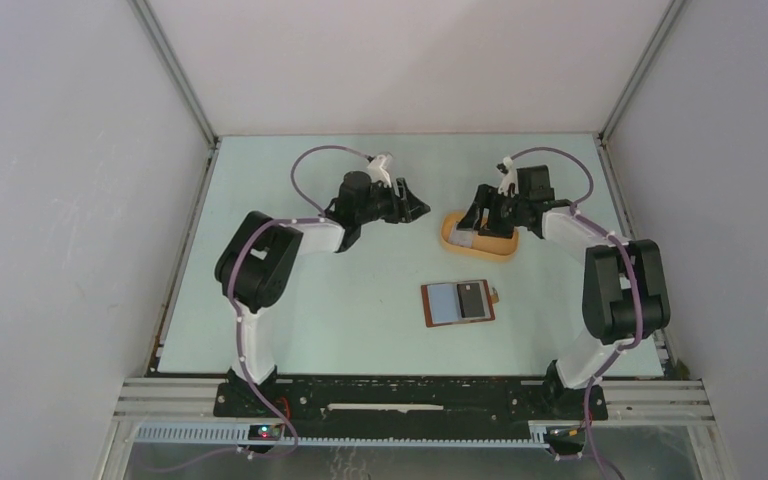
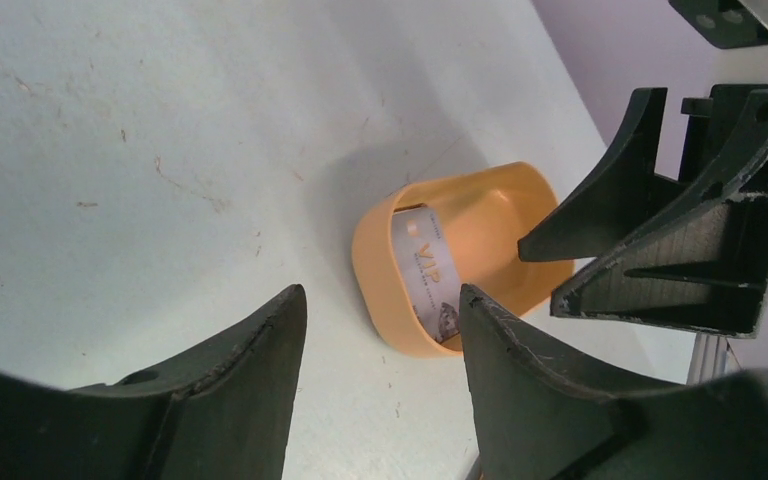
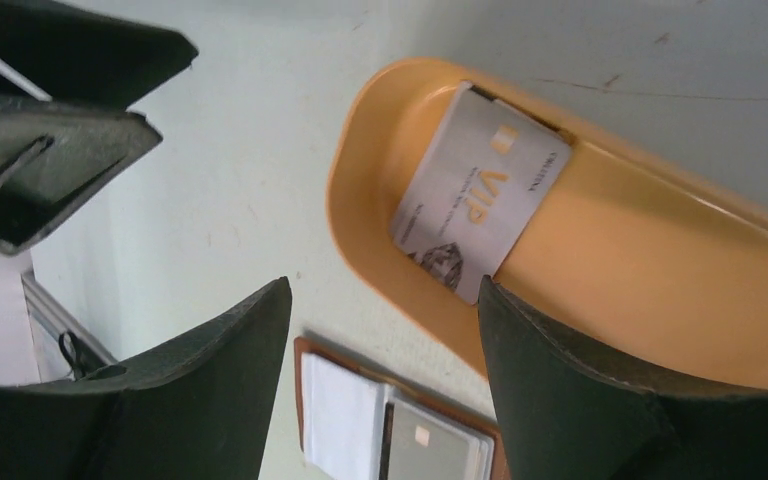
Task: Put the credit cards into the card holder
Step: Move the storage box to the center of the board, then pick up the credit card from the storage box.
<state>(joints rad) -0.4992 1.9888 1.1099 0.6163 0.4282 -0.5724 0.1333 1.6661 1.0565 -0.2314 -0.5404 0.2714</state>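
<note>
One pale credit card [image 3: 480, 190] marked VIP leans inside the orange oval tray [image 3: 640, 260], at its left end. My right gripper [image 3: 385, 295] hangs open just over that tray end [image 1: 500, 250], nothing between its fingers. The card holder [image 1: 428, 305] lies opened flat at mid-table with a bluish-white card and a grey card [image 1: 471, 299] in its pockets; its brown rim [image 3: 300, 380] shows under the right fingers. My left gripper [image 1: 418, 211] is open and empty, a little left of the tray [image 2: 380, 270], pointing at the card [image 2: 425, 275].
The two grippers stand close together, only the right one over the tray; the right one's black fingers [image 2: 680, 250] fill the right side of the left wrist view. White enclosure walls ring the pale green table [image 1: 340, 300].
</note>
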